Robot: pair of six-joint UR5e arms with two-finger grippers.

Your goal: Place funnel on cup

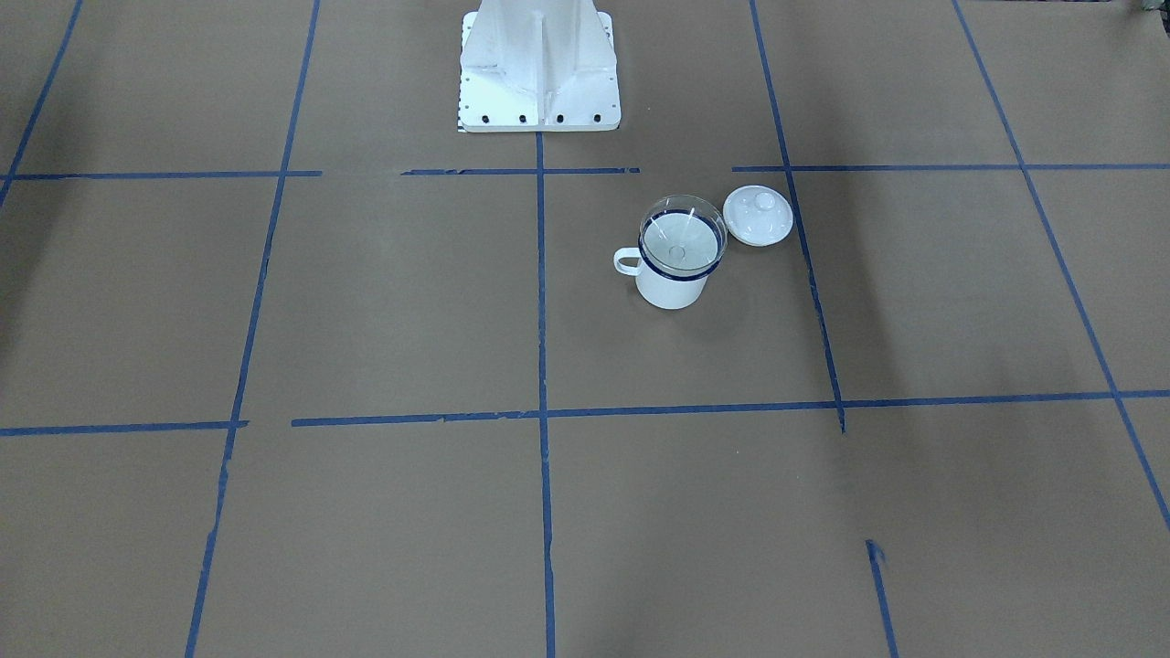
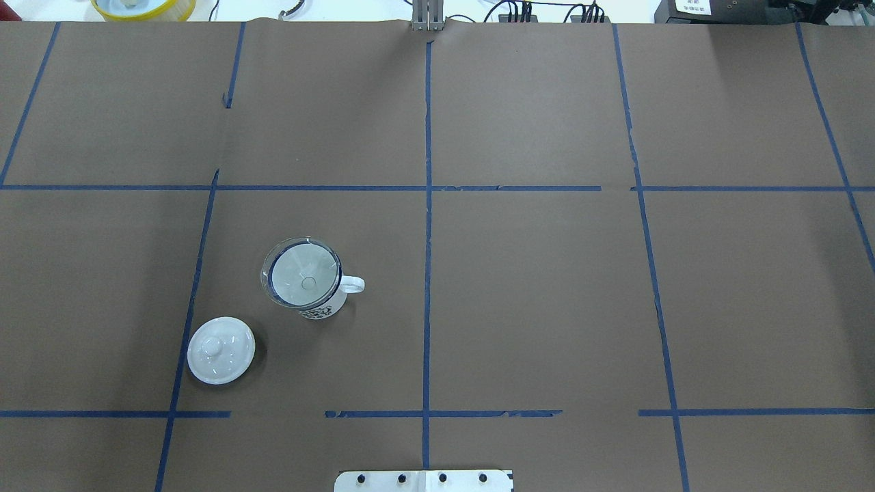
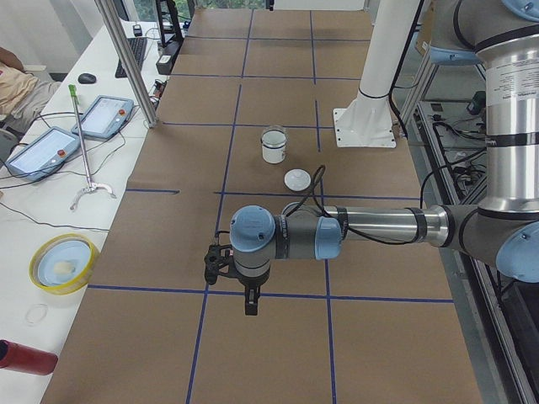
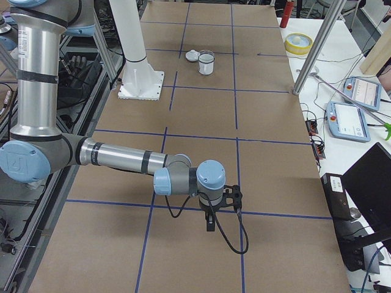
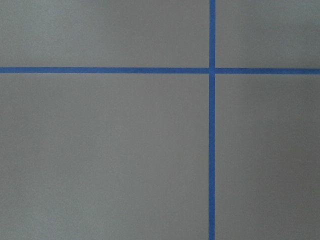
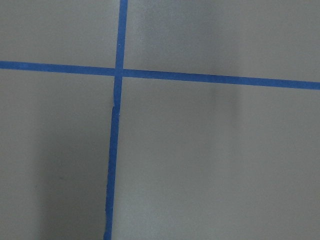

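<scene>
The clear funnel (image 1: 683, 239) sits upright in the mouth of the white mug (image 1: 672, 288), its rim resting on the mug's dark blue rim. Both show in the overhead view, the funnel (image 2: 302, 273) over the cup (image 2: 322, 311), with the handle pointing to that view's right. My left gripper (image 3: 249, 301) hangs over the table's left end, far from the cup (image 3: 273, 147). My right gripper (image 4: 210, 223) hangs over the right end, far from the cup (image 4: 206, 63). I cannot tell whether either is open or shut. Both wrist views show only brown paper and blue tape.
A round white knobbed lid (image 1: 758, 216) lies on the table beside the cup, also in the overhead view (image 2: 221, 350). The white robot base (image 1: 539, 73) stands at the table's near edge. A yellow bowl (image 3: 61, 263), tablets and a metal post (image 3: 126, 59) are at the operators' side.
</scene>
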